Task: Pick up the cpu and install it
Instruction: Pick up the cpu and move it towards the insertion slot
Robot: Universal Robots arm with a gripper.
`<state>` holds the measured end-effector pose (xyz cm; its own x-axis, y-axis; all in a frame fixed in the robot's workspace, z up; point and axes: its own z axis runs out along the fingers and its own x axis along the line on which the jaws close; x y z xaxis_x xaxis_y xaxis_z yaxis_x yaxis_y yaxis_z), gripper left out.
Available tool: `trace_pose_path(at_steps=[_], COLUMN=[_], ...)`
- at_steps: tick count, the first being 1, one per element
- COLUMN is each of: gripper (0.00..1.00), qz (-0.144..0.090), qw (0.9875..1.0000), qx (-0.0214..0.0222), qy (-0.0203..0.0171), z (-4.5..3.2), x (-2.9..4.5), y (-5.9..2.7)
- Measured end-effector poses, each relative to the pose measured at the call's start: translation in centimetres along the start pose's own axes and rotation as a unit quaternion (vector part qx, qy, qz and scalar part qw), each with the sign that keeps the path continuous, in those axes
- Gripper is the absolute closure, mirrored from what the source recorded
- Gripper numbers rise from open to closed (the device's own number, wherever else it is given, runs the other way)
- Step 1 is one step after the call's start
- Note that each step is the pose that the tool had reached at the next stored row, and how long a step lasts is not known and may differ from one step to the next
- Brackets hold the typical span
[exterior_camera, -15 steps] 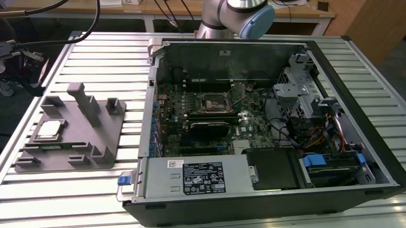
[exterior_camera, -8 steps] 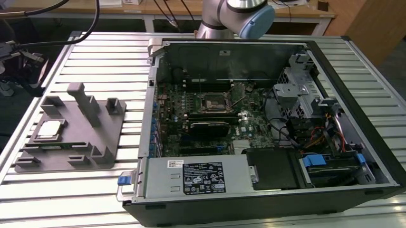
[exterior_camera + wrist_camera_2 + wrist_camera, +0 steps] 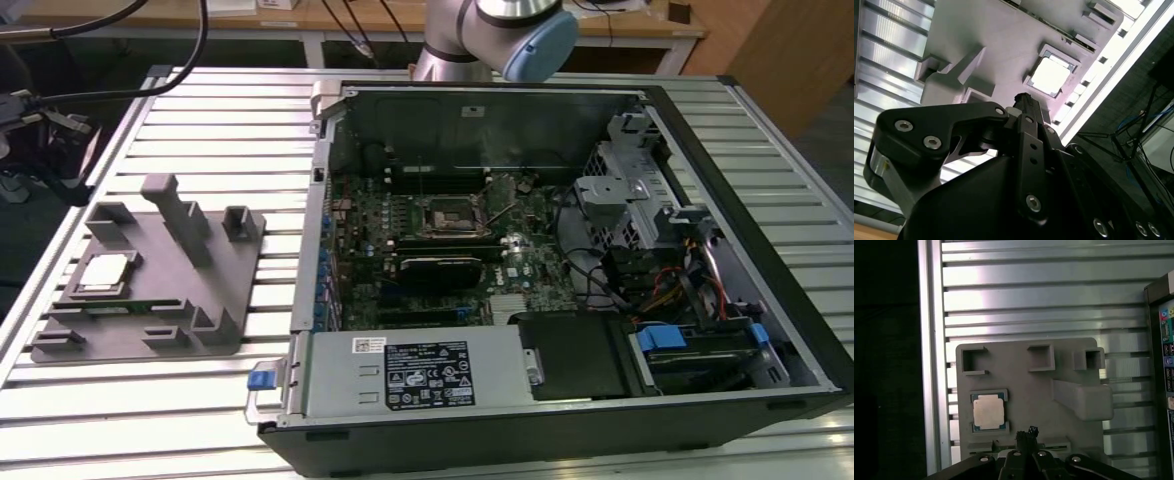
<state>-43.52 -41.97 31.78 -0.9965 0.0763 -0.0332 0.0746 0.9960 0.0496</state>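
First wrist view: my gripper [image 3: 1026, 432] is closed, empty, above the grey tray [image 3: 1024, 377]. cpu [image 3: 988, 412] sits in its tray pocket, not gripped

grey tray [image 3: 160, 300], open computer case [image 3: 467, 120], slatted table [image 3: 200, 110]

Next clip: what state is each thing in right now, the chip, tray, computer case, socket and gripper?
chip: lying flat in its recess on the tray, not gripped.
tray: flat on the slatted table, beside the case.
computer case: on its side, open, board exposed.
socket: looks empty, not certain.
gripper: shut, holding nothing, above the tray near the chip.
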Motion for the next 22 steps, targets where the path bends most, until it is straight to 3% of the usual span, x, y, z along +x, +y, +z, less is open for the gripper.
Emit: trace_pose_path(at_steps=[9,22], gripper=[0.89,0.89], qz=[0.000,0.000], qw=[1.0000,1.0000], qx=[0.0000,0.0000], qy=[0.0000,0.0000], z=[0.72,1.19], x=[0.38,1.26], y=[-0.06,-0.15])
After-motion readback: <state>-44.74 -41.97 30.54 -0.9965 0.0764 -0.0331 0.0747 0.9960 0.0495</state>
